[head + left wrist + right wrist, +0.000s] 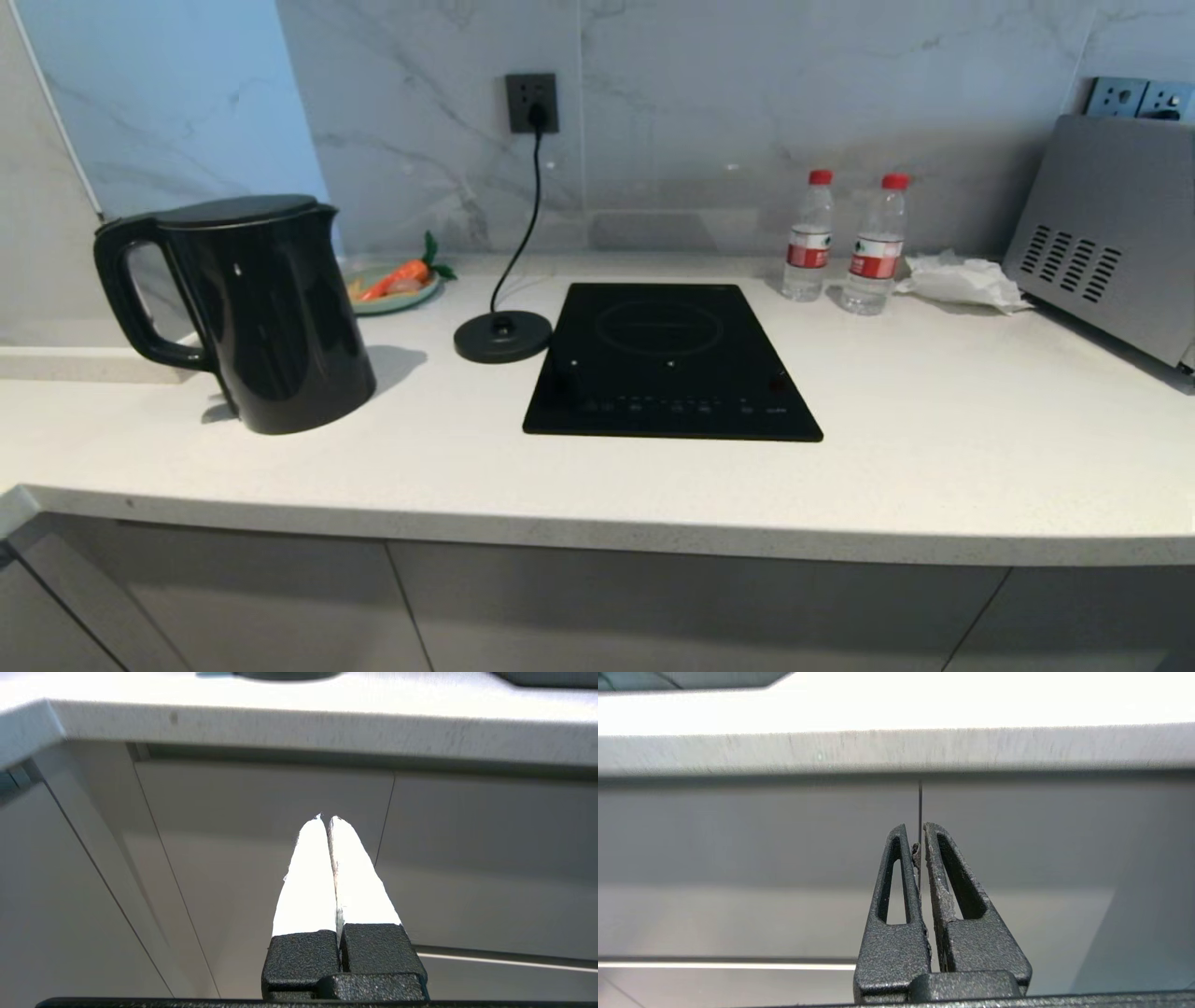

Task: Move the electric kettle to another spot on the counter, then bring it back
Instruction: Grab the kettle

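The glossy black electric kettle [257, 313] stands upright on the left part of the white speckled counter [934, 439], off its round corded base [503, 336], handle pointing left. Neither arm shows in the head view. My left gripper [326, 817] is shut and empty, held below the counter's front edge [299, 730] and facing the grey cabinet doors. My right gripper [915, 827] is also shut with nothing in it, pointing at the cabinet front under the counter edge [896, 749].
A black induction hob [667, 359] lies mid-counter. Behind the kettle sits a green plate [397, 285] with a carrot. Two water bottles [808, 238] and crumpled tissue [962, 280] stand at the back right beside a grey appliance [1111, 238]. The base's cord runs to a wall socket [532, 103].
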Available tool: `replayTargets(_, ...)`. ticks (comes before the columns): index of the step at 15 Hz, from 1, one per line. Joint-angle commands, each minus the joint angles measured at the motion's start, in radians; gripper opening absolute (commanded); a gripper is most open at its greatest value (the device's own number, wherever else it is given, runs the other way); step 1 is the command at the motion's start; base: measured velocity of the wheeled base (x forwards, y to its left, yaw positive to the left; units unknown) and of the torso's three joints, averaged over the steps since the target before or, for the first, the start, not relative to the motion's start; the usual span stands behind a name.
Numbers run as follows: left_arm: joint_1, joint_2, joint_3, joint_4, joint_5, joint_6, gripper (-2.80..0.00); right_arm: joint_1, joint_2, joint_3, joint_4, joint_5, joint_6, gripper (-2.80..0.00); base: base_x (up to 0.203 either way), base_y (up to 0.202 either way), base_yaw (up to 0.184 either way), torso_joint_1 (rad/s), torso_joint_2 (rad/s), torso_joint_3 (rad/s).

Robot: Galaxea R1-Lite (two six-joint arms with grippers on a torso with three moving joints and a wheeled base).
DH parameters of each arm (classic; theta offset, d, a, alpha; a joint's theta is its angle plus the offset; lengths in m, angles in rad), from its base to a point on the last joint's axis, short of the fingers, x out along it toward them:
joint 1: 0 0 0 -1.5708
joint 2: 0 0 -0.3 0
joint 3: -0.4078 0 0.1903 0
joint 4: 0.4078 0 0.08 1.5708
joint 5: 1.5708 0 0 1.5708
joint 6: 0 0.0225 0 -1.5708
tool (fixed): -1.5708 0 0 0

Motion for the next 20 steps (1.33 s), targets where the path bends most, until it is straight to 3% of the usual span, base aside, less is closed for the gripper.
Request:
replayTargets(1,0.0,0.0,0.002,0.0,0.0,0.0,-2.8,0.0,0.0,0.0,0.0,0.0,0.0,-2.8,0.0,0.0,0.0,0.11,-0.48,-0.377)
replayTargets(15,0.0,0.0,0.002,0.0,0.0,0.0,-2.8,-0.001,0.0,0.0,0.001,-0.002,0.004,-2.8,0.0,0.0,0.0,0.175,-0.55,-0.375)
replayTargets(20,0.0,0.0,0.002,0.0,0.0,0.0,-2.8,-0.001,0.0,0.0,0.001,-0.002,0.004,-2.8,0.0,0.0,0.0,0.172,-0.42,-0.254)
